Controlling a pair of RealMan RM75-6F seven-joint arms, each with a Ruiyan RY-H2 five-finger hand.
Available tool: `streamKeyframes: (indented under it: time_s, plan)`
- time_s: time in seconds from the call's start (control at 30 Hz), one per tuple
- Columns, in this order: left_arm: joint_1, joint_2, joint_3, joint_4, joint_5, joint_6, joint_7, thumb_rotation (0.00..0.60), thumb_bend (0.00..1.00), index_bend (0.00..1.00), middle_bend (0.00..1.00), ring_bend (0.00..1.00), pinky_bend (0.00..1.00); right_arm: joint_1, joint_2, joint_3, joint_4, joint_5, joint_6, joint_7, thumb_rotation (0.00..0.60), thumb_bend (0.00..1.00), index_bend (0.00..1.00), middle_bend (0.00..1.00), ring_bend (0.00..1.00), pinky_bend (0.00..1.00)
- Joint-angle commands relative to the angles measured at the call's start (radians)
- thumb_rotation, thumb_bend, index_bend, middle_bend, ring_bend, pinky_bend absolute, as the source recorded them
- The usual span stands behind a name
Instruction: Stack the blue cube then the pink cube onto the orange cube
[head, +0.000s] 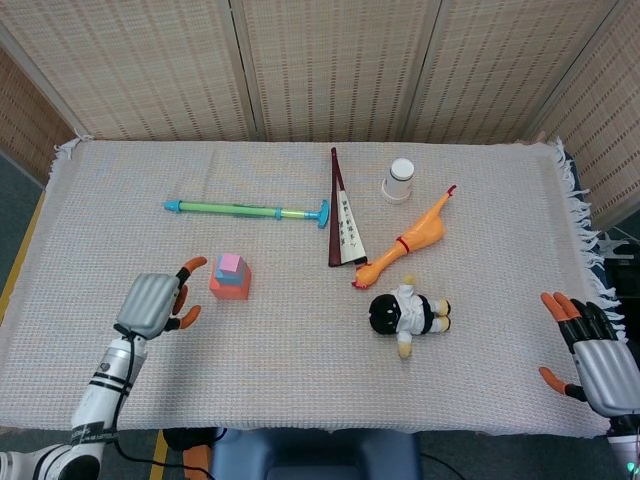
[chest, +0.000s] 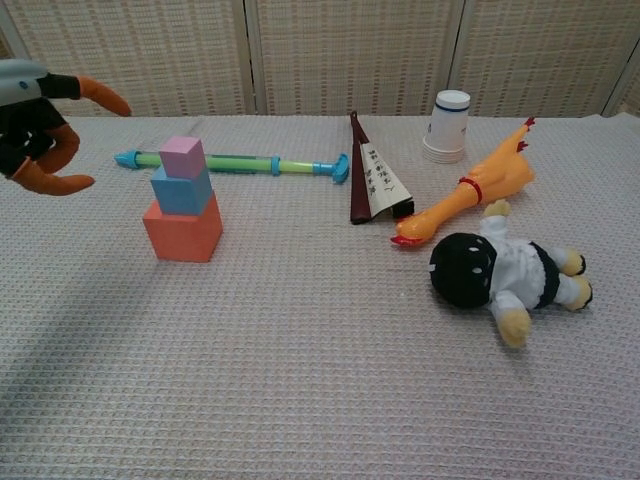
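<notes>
The pink cube (chest: 182, 157) sits on the blue cube (chest: 182, 191), which sits on the orange cube (chest: 182, 230); the stack stands upright on the cloth. From above, the pink cube (head: 230, 265) covers only a small part of the tower. My left hand (head: 152, 304) hangs open to the left of the stack, apart from it, its fingertips (chest: 60, 183) showing at the chest view's left edge. My right hand (head: 592, 360) is open at the table's near right corner, holding nothing.
A green and blue stick (head: 246, 211) lies behind the stack. A folded fan (head: 345, 225), a white cup (head: 399, 180), a rubber chicken (head: 408, 240) and a plush doll (head: 408, 314) occupy the middle and right of the woven cloth (head: 300, 350).
</notes>
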Motion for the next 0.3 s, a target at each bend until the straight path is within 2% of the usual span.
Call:
streamKeyframes:
  time_s: [0.03, 0.07, 0.13, 0.2, 0.3]
  plan:
    - [0.322, 0.092, 0.25, 0.204, 0.416, 0.217, -0.481, 0.6, 0.32, 0.05, 0.01, 0.0, 0.18, -0.004, -0.003, -0.005, -0.003, -0.011, 0.007, -0.005, 0.6, 0.12, 0.0, 0.0, 0.0, 0.0]
    - [0.374, 0.071, 0.258, 0.278, 0.455, 0.287, -0.547, 0.6, 0.32, 0.05, 0.0, 0.0, 0.16, -0.007, -0.005, -0.008, -0.004, -0.018, 0.011, -0.009, 0.6, 0.12, 0.0, 0.0, 0.0, 0.0]
    - [0.437, 0.042, 0.257, 0.357, 0.471, 0.361, -0.605, 0.6, 0.33, 0.06, 0.0, 0.0, 0.12, -0.01, -0.008, -0.012, -0.005, -0.027, 0.016, -0.017, 0.6, 0.12, 0.0, 0.0, 0.0, 0.0]
    - [0.462, 0.059, 0.274, 0.385, 0.514, 0.384, -0.582, 0.6, 0.34, 0.06, 0.0, 0.0, 0.11, -0.012, -0.013, -0.015, -0.005, -0.038, 0.021, -0.025, 0.6, 0.12, 0.0, 0.0, 0.0, 0.0]
    - [0.488, 0.068, 0.269, 0.388, 0.558, 0.421, -0.581, 0.6, 0.34, 0.05, 0.0, 0.0, 0.1, -0.015, -0.019, -0.017, -0.006, -0.042, 0.024, -0.037, 0.6, 0.12, 0.0, 0.0, 0.0, 0.0]
